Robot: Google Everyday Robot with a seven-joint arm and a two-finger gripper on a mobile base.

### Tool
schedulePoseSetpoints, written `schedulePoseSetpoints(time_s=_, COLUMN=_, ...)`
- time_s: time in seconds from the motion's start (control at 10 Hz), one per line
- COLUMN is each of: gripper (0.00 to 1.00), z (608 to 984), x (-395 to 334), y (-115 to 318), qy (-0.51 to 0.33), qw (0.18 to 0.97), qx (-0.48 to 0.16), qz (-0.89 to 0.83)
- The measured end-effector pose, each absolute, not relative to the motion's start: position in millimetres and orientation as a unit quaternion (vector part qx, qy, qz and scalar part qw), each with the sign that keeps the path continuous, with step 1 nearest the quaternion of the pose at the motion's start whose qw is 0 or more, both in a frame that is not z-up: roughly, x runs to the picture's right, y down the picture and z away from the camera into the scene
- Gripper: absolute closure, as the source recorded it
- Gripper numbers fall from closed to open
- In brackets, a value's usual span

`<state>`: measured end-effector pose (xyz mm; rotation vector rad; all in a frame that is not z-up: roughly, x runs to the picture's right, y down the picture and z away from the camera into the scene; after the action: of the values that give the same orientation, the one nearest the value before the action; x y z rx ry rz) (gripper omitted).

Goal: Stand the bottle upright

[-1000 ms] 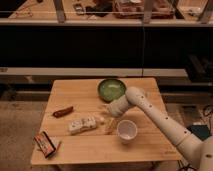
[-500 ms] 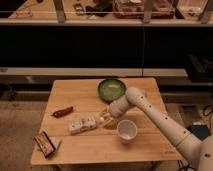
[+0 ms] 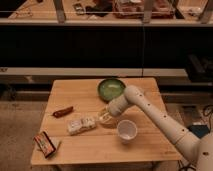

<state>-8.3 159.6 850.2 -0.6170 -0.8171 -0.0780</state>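
Because the bottle (image 3: 81, 125) lies flat on its side on the desk (image 3: 100, 150), the arm reaches down low and slantwise, bringing the claw (image 3: 105, 116) to the bottle's near end, with the rest of the bottle on the camera's left. The claw is nearly shut and has just closed on the bottle. Probably the approach targets that end so the bottle can be tipped up about its other end. Just in front of the claw, toward the camera, stands a white cup (image 3: 127, 130), near enough that a swinging wrist might knock it. Behind the claw rests a green bowl (image 3: 111, 89). Well apart, farther to the camera's left, lie a red pepper (image 3: 63, 111) and an orange snack packet (image 3: 45, 144).
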Motion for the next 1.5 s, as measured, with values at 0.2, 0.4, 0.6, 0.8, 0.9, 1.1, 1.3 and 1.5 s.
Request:
schedulePoseSetpoints(time_s=0.2, gripper=0.94, z=837.9, x=-8.9, y=135.5, qy=-0.379, qw=0.879, qx=-0.278, qz=-0.076)
schedulePoseSetpoints(time_s=0.4, gripper=0.94, z=824.0, x=-10.1, y=114.2, qy=-0.371, qw=0.883, qx=-0.266, qz=-0.107)
schedulePoseSetpoints(time_s=0.6, gripper=0.94, z=802.4, x=-5.8, y=93.2, qy=-0.360, qw=0.885, qx=-0.260, qz=-0.139)
schedulePoseSetpoints(time_s=0.8, gripper=0.94, z=781.5, x=-7.8, y=77.2, qy=-0.356, qw=0.883, qx=-0.259, qz=-0.164)
schedulePoseSetpoints(time_s=0.9, gripper=0.94, z=770.9, x=-10.7, y=69.3, qy=-0.357, qw=0.881, qx=-0.257, qz=-0.176)
schedulePoseSetpoints(time_s=1.1, gripper=0.94, z=755.9, x=-14.4, y=58.2, qy=-0.357, qw=0.878, qx=-0.255, qz=-0.193)
schedulePoseSetpoints(time_s=1.3, gripper=0.94, z=743.3, x=-15.5, y=50.5, qy=-0.346, qw=0.876, qx=-0.256, qz=-0.219)
schedulePoseSetpoints(time_s=1.5, gripper=0.94, z=733.7, x=-17.7, y=48.3, qy=-0.325, qw=0.872, qx=-0.261, qz=-0.255)
